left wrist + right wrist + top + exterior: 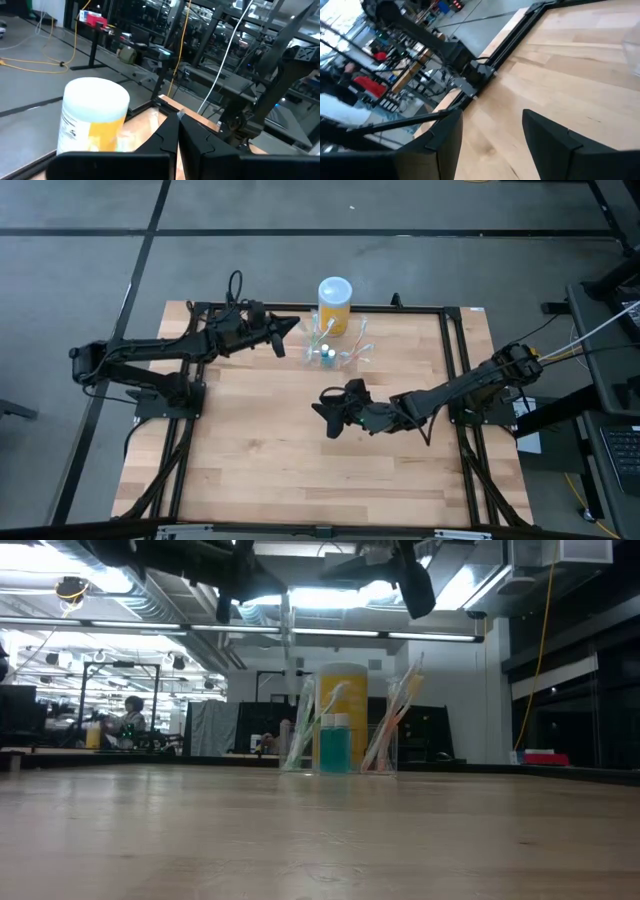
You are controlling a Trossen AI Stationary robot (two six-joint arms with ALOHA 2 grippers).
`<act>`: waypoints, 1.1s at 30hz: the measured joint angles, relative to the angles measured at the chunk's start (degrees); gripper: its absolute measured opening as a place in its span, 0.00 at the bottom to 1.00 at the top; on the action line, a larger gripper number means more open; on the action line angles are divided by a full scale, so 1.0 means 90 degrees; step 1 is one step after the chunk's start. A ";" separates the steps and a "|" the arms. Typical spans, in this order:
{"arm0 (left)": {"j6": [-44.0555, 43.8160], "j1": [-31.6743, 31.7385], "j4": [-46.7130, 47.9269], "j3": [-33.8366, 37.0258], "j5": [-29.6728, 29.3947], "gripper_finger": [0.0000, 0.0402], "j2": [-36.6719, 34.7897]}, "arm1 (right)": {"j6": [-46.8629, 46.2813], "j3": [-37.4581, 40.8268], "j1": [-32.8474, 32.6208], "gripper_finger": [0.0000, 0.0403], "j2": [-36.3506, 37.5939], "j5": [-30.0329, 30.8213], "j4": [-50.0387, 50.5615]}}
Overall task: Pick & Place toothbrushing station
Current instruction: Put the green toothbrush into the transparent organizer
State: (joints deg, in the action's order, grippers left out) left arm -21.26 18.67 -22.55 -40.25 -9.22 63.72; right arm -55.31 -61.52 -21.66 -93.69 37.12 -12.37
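The toothbrushing station [336, 348] is a small clear holder with toothbrushes and two white-capped teal bottles. It stands on the wooden table near the far edge and also shows in the low view [340, 740]. My left gripper [293, 328] is shut, above the table just to the station's left, pointing toward it. The left wrist view shows its fingers [178, 142] closed together. My right gripper [326, 412] is open and empty over the table's middle, on the near side of the station. Its two fingers stand apart in the right wrist view [490, 135].
A yellow cylindrical container with a white lid [335, 300] stands just behind the station at the far edge, and shows close in the left wrist view [92, 120]. A black metal frame [450, 360] runs along the table's edges. Bare wood [260, 450] lies near and left.
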 joint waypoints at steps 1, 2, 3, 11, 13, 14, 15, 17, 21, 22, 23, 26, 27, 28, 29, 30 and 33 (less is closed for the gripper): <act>0.0002 0.0066 0.0000 0.0000 0.0070 0.00 0.0000 | -0.0065 0.0000 -0.0038 0.52 0.0000 0.0058 0.0031; 0.0002 0.0139 0.0000 0.0000 0.0150 0.00 0.0000 | -0.0131 0.0000 -0.0080 0.52 0.0000 0.0155 0.0071; 0.0002 0.0195 0.0000 0.0000 0.0201 0.00 0.0000 | -0.0161 0.0000 -0.0118 0.52 0.0000 0.0247 0.0120; 0.0068 0.0449 0.0005 0.0002 0.0375 0.00 0.0000 | -0.0618 0.0000 -0.0358 0.51 0.0000 0.0599 0.0422; 0.0105 0.0499 0.0040 0.0002 0.0382 0.00 0.0000 | -0.0652 0.0000 -0.0442 0.51 0.0000 0.0783 0.0456; 0.0137 0.0514 0.0068 0.0010 0.0382 0.00 0.0000 | -0.0671 0.0000 -0.0488 0.51 0.0000 0.0857 0.0461; 0.0165 0.0536 0.0068 0.0032 0.0385 0.00 0.0000 | -0.0720 0.0000 -0.0531 0.51 0.0000 0.0917 0.0485; 0.0147 0.0598 0.0139 0.0062 0.0404 0.00 0.0000 | -0.0868 0.0000 -0.0611 0.51 0.0000 0.0996 0.0599; 0.0127 0.0666 0.0426 0.0068 0.0402 0.00 0.0002 | -0.1171 0.0000 -0.0781 0.51 0.0000 0.1215 0.0820; 0.0150 0.0664 0.0433 0.0073 0.0408 0.00 0.0002 | -0.1216 0.0000 -0.0830 0.51 0.0000 0.1284 0.0835; 0.0164 0.0664 0.0427 0.0073 0.0430 0.00 0.0002 | -0.1277 0.0000 -0.0870 0.51 0.0000 0.1336 0.0840; 0.0165 0.0664 0.0435 0.0073 0.0445 0.00 0.0029 | -0.1419 0.0000 -0.0994 0.51 0.0000 0.1482 0.0917; 0.0165 0.0664 0.0434 0.0073 0.0443 0.00 0.0068 | -0.1499 0.0000 -0.1026 0.51 0.0000 0.1533 0.0961; 0.0163 0.0664 0.0467 0.0073 0.0449 0.00 0.0115 | -0.1574 0.0000 -0.1064 0.51 0.0000 0.1582 0.1021; 0.0160 0.0664 0.0486 0.0073 0.0469 0.00 0.0167 | -0.1634 0.0000 -0.1095 0.51 0.0000 0.1635 0.1067; 0.0158 0.0662 0.0484 0.0073 0.0481 0.00 0.0233 | -0.1651 0.0001 -0.1127 0.51 0.0000 0.1681 0.1089; 0.0155 0.0643 0.0482 0.0073 0.0516 0.00 0.0481 | -0.1747 0.0002 -0.1215 0.51 0.0000 0.1780 0.1101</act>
State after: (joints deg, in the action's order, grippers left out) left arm -19.86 24.46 -18.21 -39.59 -4.58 68.05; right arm -71.04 -61.50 -32.60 -93.69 53.14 -2.45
